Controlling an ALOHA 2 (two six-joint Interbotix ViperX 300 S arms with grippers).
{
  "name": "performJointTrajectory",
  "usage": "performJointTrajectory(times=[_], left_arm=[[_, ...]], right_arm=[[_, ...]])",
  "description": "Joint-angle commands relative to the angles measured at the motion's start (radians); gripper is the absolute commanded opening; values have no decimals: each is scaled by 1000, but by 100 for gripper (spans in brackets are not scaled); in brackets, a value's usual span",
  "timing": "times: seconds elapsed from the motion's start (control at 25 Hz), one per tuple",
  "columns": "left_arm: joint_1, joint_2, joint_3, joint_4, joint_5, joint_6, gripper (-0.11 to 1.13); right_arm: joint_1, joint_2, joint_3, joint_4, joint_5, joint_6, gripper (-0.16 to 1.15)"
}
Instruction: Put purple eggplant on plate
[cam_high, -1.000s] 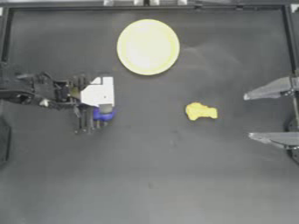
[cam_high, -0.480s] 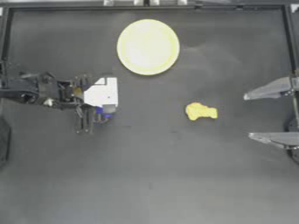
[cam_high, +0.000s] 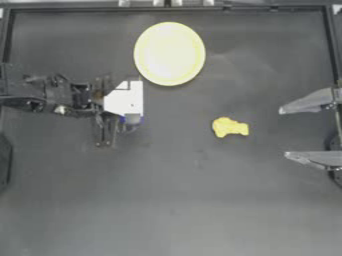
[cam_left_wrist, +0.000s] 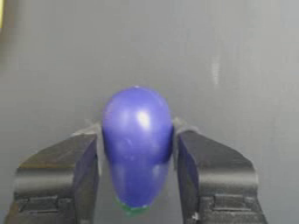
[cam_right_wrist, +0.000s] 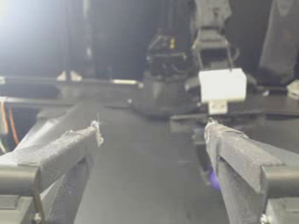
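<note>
The small glossy blue-purple egg-shaped eggplant (cam_left_wrist: 137, 146) is sitting between the two dark jaws of the left gripper (cam_left_wrist: 137, 144), which is pinching it on both flanks. Its long axis is running along the gripper, rounded end pointing outward and the tiny green tip tucked back toward the wrist. From above, only a sliver of blue is showing under the gripper's white body, toward the left edge of the dark worktop (cam_high: 174, 200); whether it is lifted or resting on the surface is hard to tell.

The large round pale yellow plate (cam_high: 169, 53) is lying near the worktop's far edge, close to the left gripper and diagonally inward from it, so the coming carry is looking short. A small lumpy yellow item (cam_high: 230, 127) is lying near the worktop's middle, well apart from that path.

The right gripper (cam_high: 310, 130) is waiting at the right edge, jaws spread wide and holding nothing.
</note>
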Motion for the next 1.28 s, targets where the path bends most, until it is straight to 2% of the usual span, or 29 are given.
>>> performJointTrajectory(times=[0.04, 0.44, 0.68, 0.96, 1.28], left_arm=[[54, -38, -80, 5, -18, 41, 32], [178, 124, -293, 3, -25, 186, 32], [242, 256, -426, 2, -23, 225, 32], [281, 348, -502, 2, -18, 249, 32], [281, 400, -546, 0, 18, 261, 33]], right_arm=[[2, 8, -6, 3, -8, 2, 101], [2, 9, -5, 3, -9, 2, 101], [2, 9, -5, 3, -11, 2, 101], [2, 9, -3, 3, -11, 2, 101], [2, 9, -5, 3, -11, 2, 101]])
